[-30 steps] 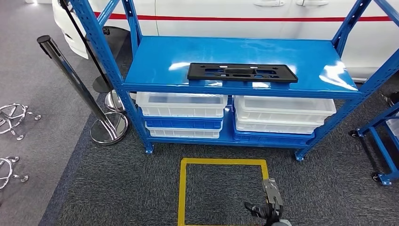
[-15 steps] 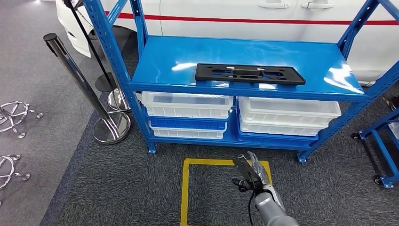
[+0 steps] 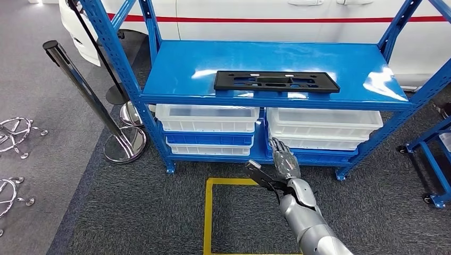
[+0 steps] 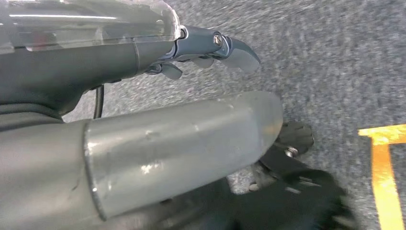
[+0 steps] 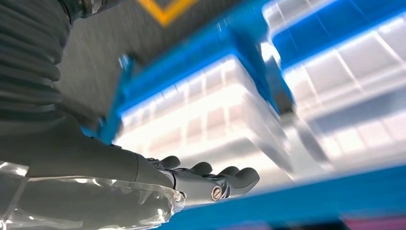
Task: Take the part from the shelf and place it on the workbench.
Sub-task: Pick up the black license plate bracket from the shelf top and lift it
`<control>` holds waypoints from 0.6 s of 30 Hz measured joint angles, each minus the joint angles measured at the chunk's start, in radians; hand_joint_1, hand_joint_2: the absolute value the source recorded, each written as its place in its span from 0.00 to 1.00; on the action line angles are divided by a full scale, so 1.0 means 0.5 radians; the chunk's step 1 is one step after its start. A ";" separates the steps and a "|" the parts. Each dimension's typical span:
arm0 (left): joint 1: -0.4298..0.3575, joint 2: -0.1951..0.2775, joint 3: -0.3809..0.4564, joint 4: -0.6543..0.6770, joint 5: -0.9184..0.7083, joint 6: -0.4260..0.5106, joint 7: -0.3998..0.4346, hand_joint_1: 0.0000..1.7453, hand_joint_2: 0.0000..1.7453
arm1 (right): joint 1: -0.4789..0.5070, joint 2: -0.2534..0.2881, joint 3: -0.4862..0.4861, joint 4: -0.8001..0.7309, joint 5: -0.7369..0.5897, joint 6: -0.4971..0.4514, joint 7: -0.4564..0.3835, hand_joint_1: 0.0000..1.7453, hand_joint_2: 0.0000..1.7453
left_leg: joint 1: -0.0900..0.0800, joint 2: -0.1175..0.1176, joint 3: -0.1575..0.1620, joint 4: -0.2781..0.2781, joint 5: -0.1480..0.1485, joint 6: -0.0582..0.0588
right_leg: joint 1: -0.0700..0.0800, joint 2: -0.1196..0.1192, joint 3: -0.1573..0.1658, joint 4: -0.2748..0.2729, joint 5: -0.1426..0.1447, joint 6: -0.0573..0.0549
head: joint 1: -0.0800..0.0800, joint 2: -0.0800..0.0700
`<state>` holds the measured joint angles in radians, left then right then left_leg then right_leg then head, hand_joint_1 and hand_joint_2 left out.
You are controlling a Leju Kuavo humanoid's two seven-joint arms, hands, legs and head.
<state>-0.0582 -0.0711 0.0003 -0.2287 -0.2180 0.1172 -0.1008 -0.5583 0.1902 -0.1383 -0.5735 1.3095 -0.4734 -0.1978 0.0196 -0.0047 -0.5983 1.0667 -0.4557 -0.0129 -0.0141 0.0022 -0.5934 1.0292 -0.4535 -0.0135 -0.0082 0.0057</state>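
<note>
The part, a flat black plastic plate with long slots, lies on the top board of the blue shelf, near the front edge of this board and about in its middle; nothing touches it. Under the same board, on the lower level of the shelf, stand stacked bins: white bins with a blue bin between them on one side, and white bins on a blue one on the other side. In front of the shelf, lower than the part and well apart from it, the right hand is raised on its silver arm; its fingers are stretched and apart, the thumb stands out to the side, and it holds nothing. The right wrist view shows the same fingers spread before the blurred white bins. The left hand appears in the left wrist view over the grey carpet; its fingertips are seen, but I cannot tell if they are apart or together. On the carpet in front of the shelf is a square of yellow tape. Beside the shelf, at its left post, stand chrome barrier posts on round bases. Behind the shelf is a white car with a red stripe.
</note>
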 joint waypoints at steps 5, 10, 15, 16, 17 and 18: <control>-0.023 -0.013 -0.003 0.002 -0.029 -0.013 -0.003 0.00 0.00 | -0.039 -0.012 0.275 -0.120 0.123 -0.107 0.099 0.00 1.00 | -0.016 -0.003 0.034 -0.098 0.006 0.051 | 0.001 0.001 -0.012 0.005 0.001 0.052 | 0.001 0.000; -0.049 -0.019 -0.007 0.003 -0.052 -0.026 -0.003 0.00 0.00 | -0.093 -0.058 0.571 -0.186 0.229 -0.202 0.242 0.00 1.00 | -0.023 0.002 0.040 -0.119 0.020 0.107 | -0.001 -0.001 -0.230 0.462 -0.229 0.075 | 0.001 0.000; -0.052 -0.023 -0.010 0.006 -0.073 -0.041 0.001 0.00 0.00 | -0.127 -0.112 0.804 -0.210 0.290 -0.244 0.426 0.00 1.00 | -0.036 -0.005 0.042 -0.095 0.002 0.106 | 0.006 -0.002 -0.152 0.264 -0.036 0.049 | 0.001 0.000; -0.055 -0.024 -0.010 0.006 -0.078 -0.046 0.002 0.00 0.00 | -0.147 -0.124 0.859 -0.225 0.306 -0.257 0.481 0.00 1.00 | -0.041 -0.005 0.038 -0.087 -0.003 0.099 | 0.010 -0.002 -0.101 0.146 0.005 0.040 | 0.001 0.000; -0.060 -0.024 -0.010 0.006 -0.082 -0.052 0.002 0.00 0.00 | -0.168 -0.137 0.919 -0.242 0.321 -0.272 0.540 0.00 1.00 | -0.045 -0.004 0.033 -0.083 -0.006 0.091 | 0.014 -0.001 -0.071 0.070 0.022 0.034 | 0.000 0.000; -0.065 -0.024 -0.010 0.006 -0.088 -0.058 0.003 0.00 0.00 | -0.185 -0.152 0.983 -0.260 0.337 -0.288 0.602 0.00 1.00 | -0.049 -0.002 0.029 -0.082 -0.007 0.083 | 0.018 0.001 -0.061 0.040 0.017 0.030 | 0.000 0.000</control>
<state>-0.0907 -0.0832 -0.0050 -0.2258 -0.2620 0.0884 -0.0991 -0.6510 0.1143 0.3532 -0.7033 1.4779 -0.6173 0.1033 -0.0047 -0.0058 -0.5838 1.0258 -0.4592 0.0285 -0.0052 0.0028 -0.6241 1.0494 -0.4448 0.0016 -0.0082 0.0057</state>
